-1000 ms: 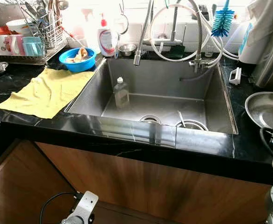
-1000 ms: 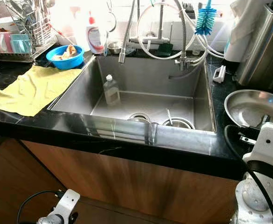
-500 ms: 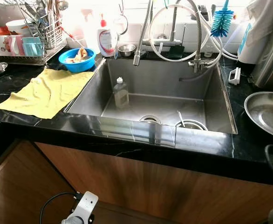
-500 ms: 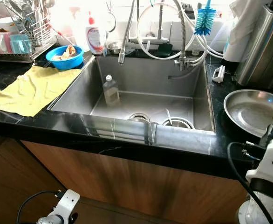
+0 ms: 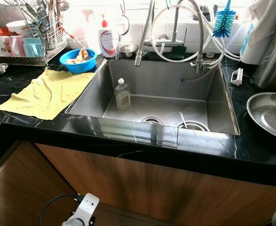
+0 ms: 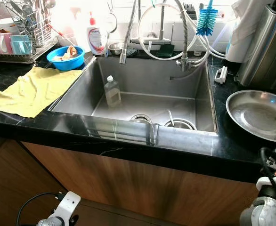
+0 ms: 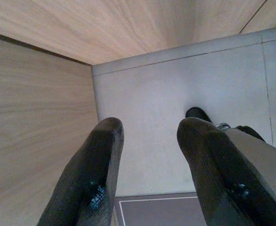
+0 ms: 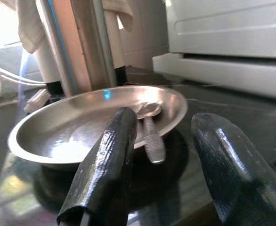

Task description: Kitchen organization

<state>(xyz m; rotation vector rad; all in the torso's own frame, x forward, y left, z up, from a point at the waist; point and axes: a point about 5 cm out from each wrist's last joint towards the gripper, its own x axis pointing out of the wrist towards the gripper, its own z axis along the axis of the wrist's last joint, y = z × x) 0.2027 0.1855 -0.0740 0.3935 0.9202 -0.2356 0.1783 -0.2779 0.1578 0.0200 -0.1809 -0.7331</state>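
Note:
A steel plate (image 6: 253, 113) lies on the black counter right of the sink (image 5: 166, 80), with a spoon (image 8: 150, 134) resting in it. My right gripper (image 8: 164, 120) is open, low at the counter's front edge, and faces the plate (image 8: 81, 127) from just short of its rim. My right arm (image 6: 270, 209) shows at the lower right. A small clear bottle (image 5: 122, 94) stands in the sink, and a steel cup (image 5: 193, 125) with a utensil sits near the drain. My left gripper (image 7: 150, 127) hangs open beside the wooden cabinet, above the floor.
A yellow cloth (image 5: 48, 92) is spread on the left counter. Behind it are a blue bowl (image 5: 79, 60), a dish rack (image 5: 29, 42) with mugs and cutlery, and a soap bottle (image 5: 108, 40). Tap hoses and a blue brush (image 5: 224, 21) hang over the sink's back.
My right arm has dropped a little beside the steel plate. The left arm and the things on the counter have stayed put.

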